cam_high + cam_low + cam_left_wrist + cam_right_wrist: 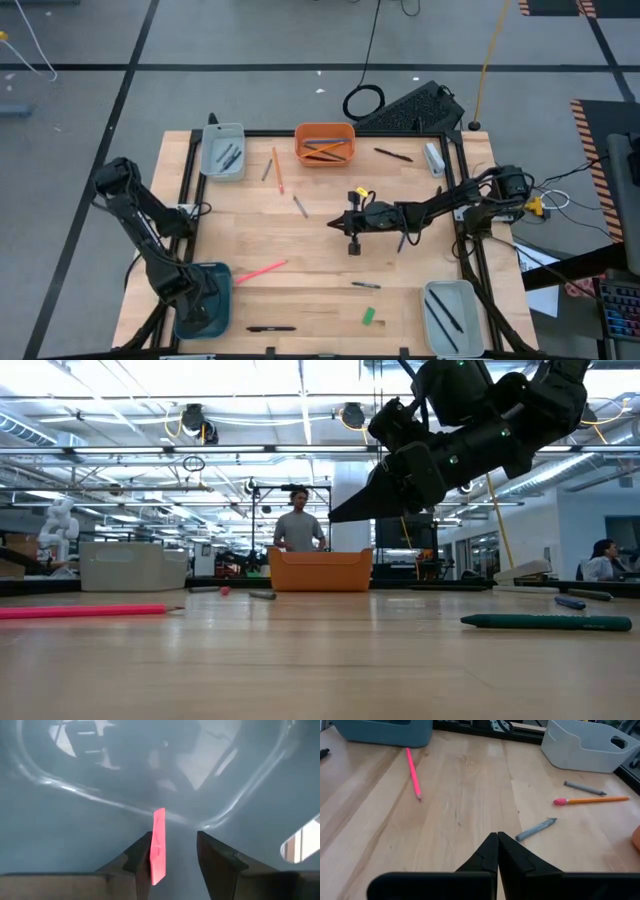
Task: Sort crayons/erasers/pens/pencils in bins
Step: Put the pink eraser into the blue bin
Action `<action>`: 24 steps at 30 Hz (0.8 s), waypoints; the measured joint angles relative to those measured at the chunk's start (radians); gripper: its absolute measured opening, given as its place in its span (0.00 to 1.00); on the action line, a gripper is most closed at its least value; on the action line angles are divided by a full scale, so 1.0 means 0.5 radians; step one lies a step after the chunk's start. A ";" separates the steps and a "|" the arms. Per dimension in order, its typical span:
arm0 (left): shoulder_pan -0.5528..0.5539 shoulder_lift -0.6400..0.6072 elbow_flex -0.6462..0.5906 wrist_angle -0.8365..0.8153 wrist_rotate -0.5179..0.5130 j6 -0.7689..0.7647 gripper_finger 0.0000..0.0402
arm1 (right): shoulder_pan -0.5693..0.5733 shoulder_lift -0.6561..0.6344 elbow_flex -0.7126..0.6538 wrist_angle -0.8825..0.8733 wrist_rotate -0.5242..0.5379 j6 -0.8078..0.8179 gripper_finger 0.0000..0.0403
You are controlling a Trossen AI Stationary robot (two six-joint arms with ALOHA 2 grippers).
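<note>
Hovering over the middle of the pale wooden table (pixel 320 275), the right gripper (pixel 335 223) has its two dark fingers pressed together with nothing between them, its tip clear of the surface in the low view. Just ahead of it lies a short grey crayon (pixel 536 829), with an orange pencil with a pink eraser tip (pixel 590 800) and a second grey crayon (pixel 585 788) farther on, near the pale translucent grey bin (pixel 223 152) at the far left corner. The left gripper (pixel 172 852) is lowered into the teal rounded plastic bin (pixel 203 298) at the near left edge, its fingers parted, with a flat pink eraser block (pixel 158 845) standing upright against one finger. A long pink pencil (pixel 260 270) lies just beside that teal bin. The orange plastic bin (pixel 324 143) at the far edge holds an orange pencil with blue and dark ones, and a second pale grey bin (pixel 450 315) at the near right corner holds black pens. A small green eraser (pixel 369 316) and a dark green pen (pixel 366 285) lie between the near bins, and a black pen (pixel 270 328) lies along the near edge.
</note>
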 joint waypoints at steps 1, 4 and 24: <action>0.000 -0.022 0.000 -0.022 0.000 0.008 0.37 | 0.013 0.000 0.000 0.000 0.023 -0.004 0.00; 0.005 -0.092 0.000 -0.081 0.001 0.009 0.37 | 0.052 0.000 0.000 -0.024 0.102 -0.038 0.00; 0.318 -0.148 0.001 -0.122 0.047 0.296 0.70 | 0.082 0.000 -0.052 -0.054 0.152 -0.104 0.00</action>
